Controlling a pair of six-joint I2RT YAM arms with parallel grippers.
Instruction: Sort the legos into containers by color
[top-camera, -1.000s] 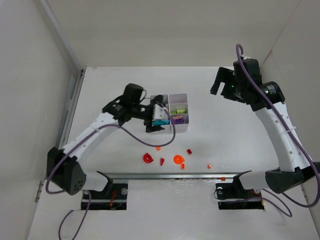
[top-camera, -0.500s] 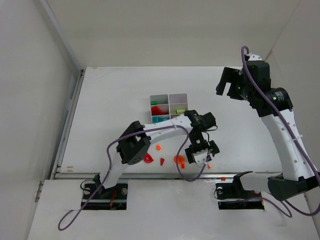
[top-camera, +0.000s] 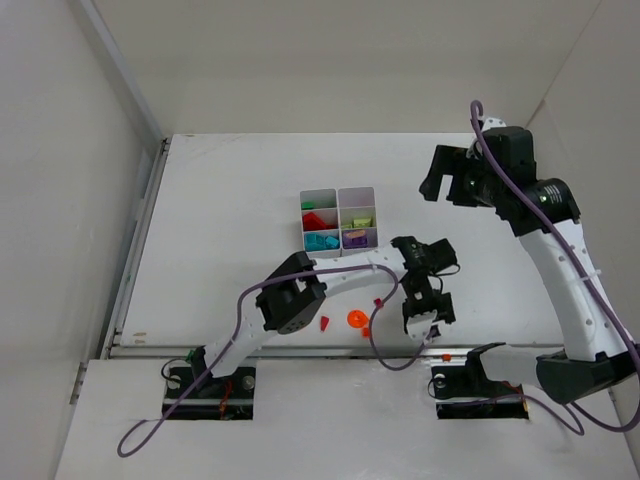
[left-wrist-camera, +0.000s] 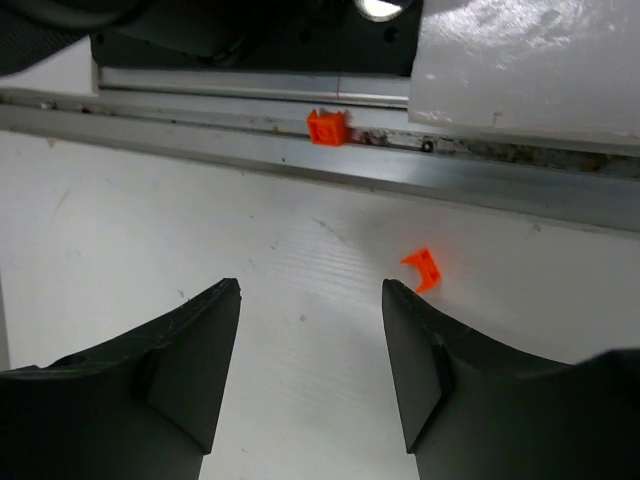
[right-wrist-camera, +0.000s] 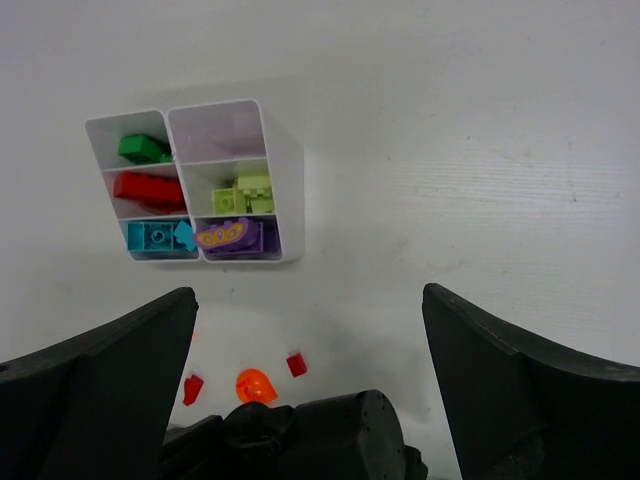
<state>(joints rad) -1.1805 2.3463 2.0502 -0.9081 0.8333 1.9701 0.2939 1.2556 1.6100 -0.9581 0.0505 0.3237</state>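
Two orange legos (left-wrist-camera: 422, 270) before left fingers (left-wrist-camera: 170, 370)

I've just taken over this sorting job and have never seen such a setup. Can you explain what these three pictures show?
The machine is two robot arms, left and right, bolted at the near edge of a table. The overhead picture looks down on both. The other two come from a camera on each wrist, with that claw's dark fingers at the bottom.

The left claw hangs open and empty over bare table, near a small orange piece. The right claw is raised, open and empty, to the right of the white six-compartment organiser. It holds sorted bricks in dark green, red, teal, lime and purple.

An orange round piece and a red piece lie loose.
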